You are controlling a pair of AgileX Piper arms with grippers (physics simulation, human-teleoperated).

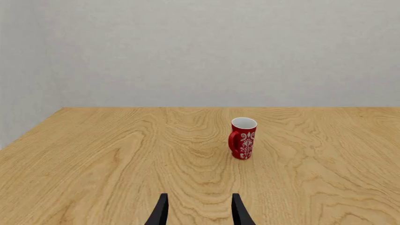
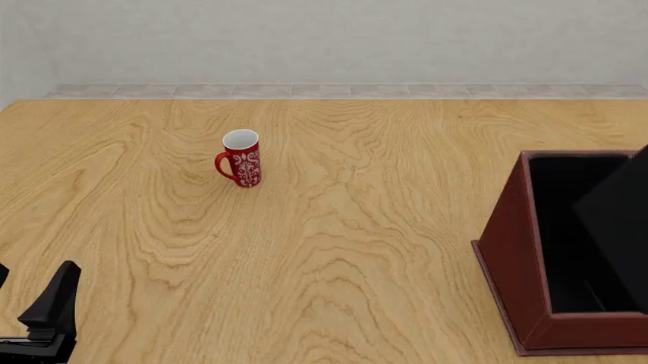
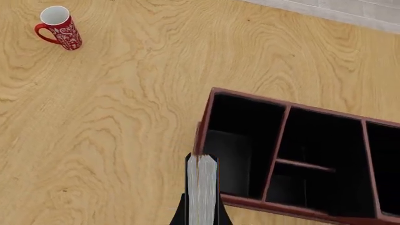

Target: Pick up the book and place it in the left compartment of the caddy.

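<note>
The right gripper points down from above, its jaws clamped on the book, held edge-on with the white pages showing, over the near left rim of the caddy, beside the left compartment. In the front view the left gripper sits low in the lower left corner, jaws apart with nothing between them. A red mug with a white pattern stands upper left on the table, well apart from the caddy. No writing can be read.
</note>
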